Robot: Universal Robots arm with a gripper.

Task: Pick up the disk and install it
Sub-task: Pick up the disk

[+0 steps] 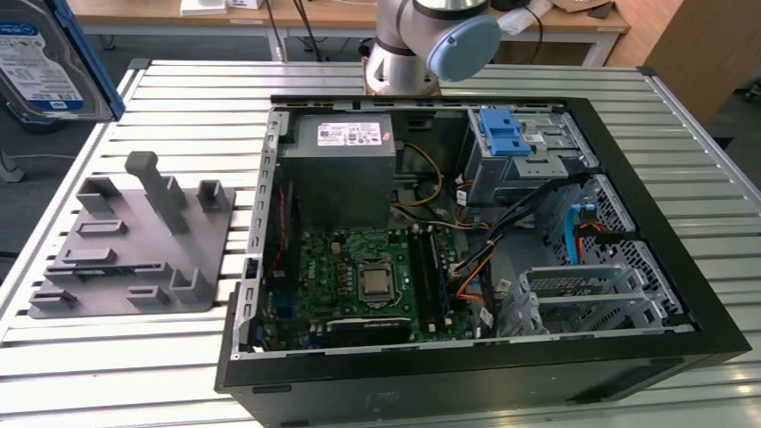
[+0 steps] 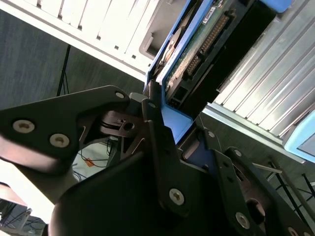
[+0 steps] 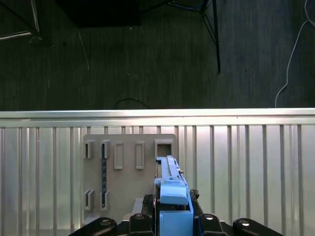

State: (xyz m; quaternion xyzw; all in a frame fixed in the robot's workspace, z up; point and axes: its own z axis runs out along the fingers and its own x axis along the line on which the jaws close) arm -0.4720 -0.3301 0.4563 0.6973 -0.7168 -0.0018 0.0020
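Observation:
The disk (image 1: 45, 55), a silver drive with a white-and-blue label in a bright blue carrier frame, hangs high at the exterior view's left, above the table's corner. In the second wrist view my gripper (image 2: 172, 130) is shut on the disk (image 2: 197, 46), its black fingers (image 2: 153, 115) pressing on the blue frame, and the drive's green circuit board and connector face the camera. The first wrist view looks along the disk (image 3: 172, 189), which stands on edge between the gripper's (image 3: 174, 223) fingers, above the grey holder (image 3: 129, 162).
The open black computer case (image 1: 618, 366) lies on the slatted metal table (image 1: 178, 98). Inside it are a motherboard (image 1: 363, 276), a grey power supply (image 1: 342, 165) and a drive cage with a blue latch (image 1: 504, 134). A grey slotted holder (image 1: 131, 245) stands at the exterior view's left. The arm's base (image 1: 416, 45) is behind the case.

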